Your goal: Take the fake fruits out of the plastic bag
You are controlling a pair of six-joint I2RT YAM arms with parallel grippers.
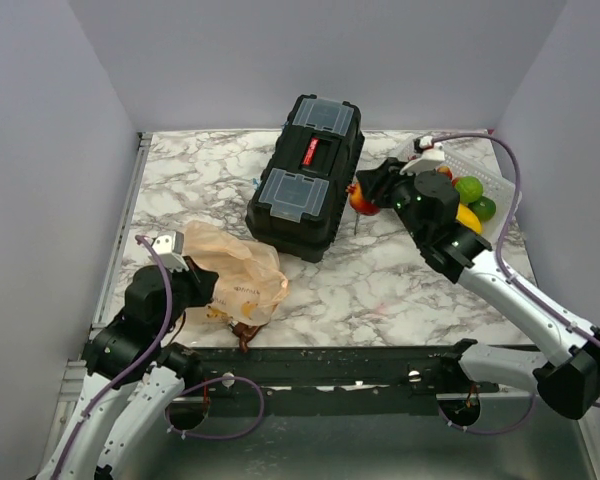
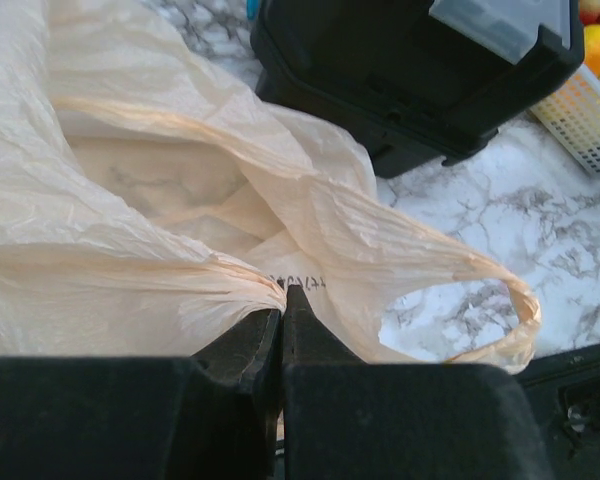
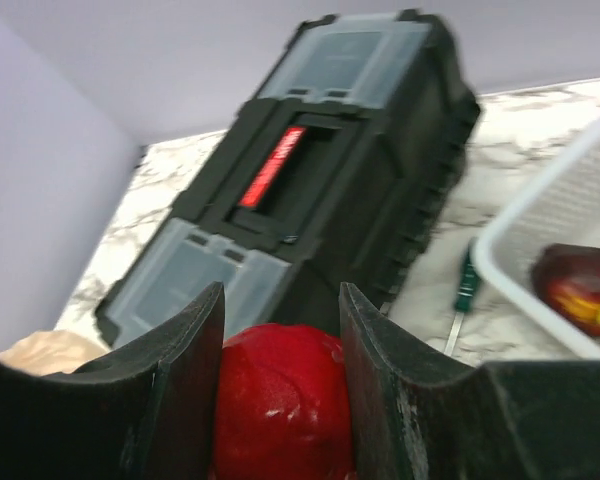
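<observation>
Pinches red fruit (image 3: pixel 280 410) in right end effector (image 3: pixel 280 310), white basket (image 3: pixel 570 195) just off its right; left end effector (image 2: pixel 282 297) clamps plastic bag (image 2: pixel 180 180).

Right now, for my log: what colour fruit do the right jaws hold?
Red fruit; right wrist view.

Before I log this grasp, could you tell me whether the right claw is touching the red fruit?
Touching. The right wrist view shows the red fruit clamped between both fingers of the right claw, no gap either side.
</observation>
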